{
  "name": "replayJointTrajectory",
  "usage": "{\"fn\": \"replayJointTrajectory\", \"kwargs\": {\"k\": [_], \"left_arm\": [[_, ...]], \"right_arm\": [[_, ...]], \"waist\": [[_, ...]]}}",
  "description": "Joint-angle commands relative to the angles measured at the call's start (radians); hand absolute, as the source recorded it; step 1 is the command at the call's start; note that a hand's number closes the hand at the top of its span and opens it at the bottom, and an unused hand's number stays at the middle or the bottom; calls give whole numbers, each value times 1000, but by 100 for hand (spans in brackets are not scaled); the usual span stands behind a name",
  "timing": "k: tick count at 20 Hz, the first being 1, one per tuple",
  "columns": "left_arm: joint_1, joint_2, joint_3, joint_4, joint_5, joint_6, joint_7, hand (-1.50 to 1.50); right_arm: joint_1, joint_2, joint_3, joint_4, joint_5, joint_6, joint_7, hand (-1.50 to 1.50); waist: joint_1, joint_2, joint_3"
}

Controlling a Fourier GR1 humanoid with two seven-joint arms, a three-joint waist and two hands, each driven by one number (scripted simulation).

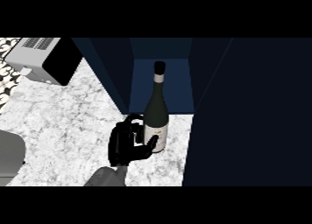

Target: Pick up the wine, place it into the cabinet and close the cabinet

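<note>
Head view: L hand curled round lower part of wine bottle, thumb on its pale label, fingers at its left side. Bottle upright, dark green glass, black cap, pale neck band, on marble counter at mouth of open navy cabinet.

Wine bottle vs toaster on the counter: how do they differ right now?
The wine bottle is tall, slim and dark with a pale label; the toaster is boxy and pale with a black side. The wine bottle stands before the open cabinet; the toaster sits far left. The left hand curls round the wine bottle; nothing touches the toaster. Both stand upright on the counter.
</note>
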Motion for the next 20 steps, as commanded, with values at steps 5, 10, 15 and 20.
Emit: {"fn": "replayJointTrajectory", "kwargs": {"k": [5,10,15,20], "left_arm": [[-190,0,-36,264,138,-54,-165,150],[-233,0,-72,203,193,48,-122,150],[-374,0,-30,320,230,34,-90,150],[-443,0,-46,338,343,100,-73,150]], "right_arm": [[-3,3,20,-80,-43,-19,56,-150],[78,11,-7,17,-64,49,-93,-150],[-9,-16,-41,19,-79,22,-19,-150],[-9,-44,-107,54,-156,53,-42,-150]], "waist": [[-13,2,-1],[-4,0,0],[-7,2,0],[-17,3,0]]}}
